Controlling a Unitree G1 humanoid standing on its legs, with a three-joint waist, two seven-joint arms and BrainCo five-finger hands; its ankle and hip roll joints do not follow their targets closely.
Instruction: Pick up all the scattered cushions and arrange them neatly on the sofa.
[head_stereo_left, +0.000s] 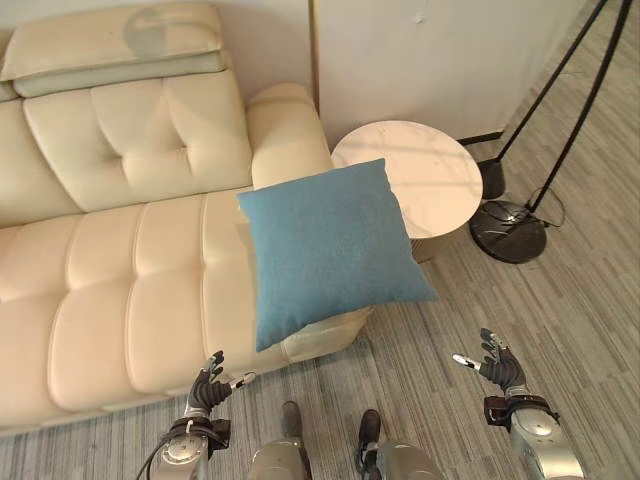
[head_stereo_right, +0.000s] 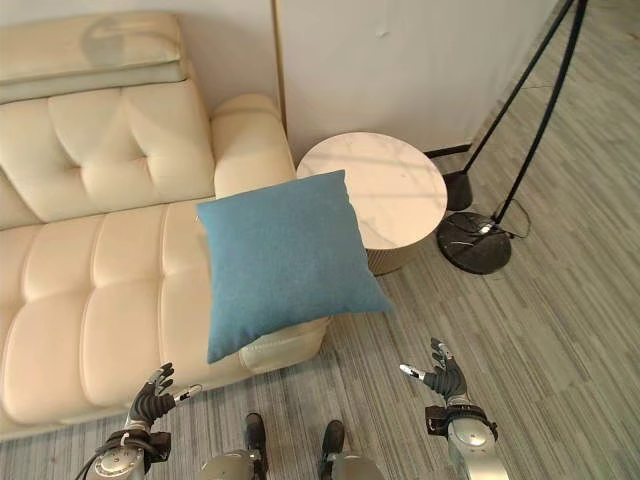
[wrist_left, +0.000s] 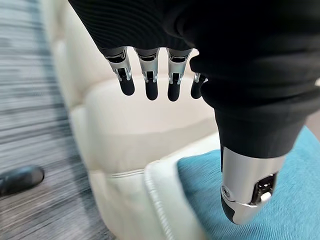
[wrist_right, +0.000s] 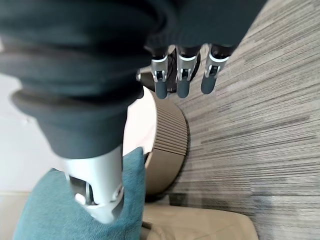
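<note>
Hands nearest: left hand (head_stereo_left: 207, 392) and right hand (head_stereo_left: 498, 366) well above the floor (head_stereo_left: 560, 300), fingers loosely spread, holding nothing. Beyond them, one blue cushion (head_stereo_left: 330, 247) lies tilted on the sofa (head_stereo_left: 110, 270) seat's end, overhanging its edge beside the round table (head_stereo_left: 420, 175). Judged placed but not yet straightened.

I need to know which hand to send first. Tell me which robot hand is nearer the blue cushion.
The left robot hand: it hangs just below the blue cushion's lower left corner, by the sofa front. The right robot hand is out over the floor.
</note>
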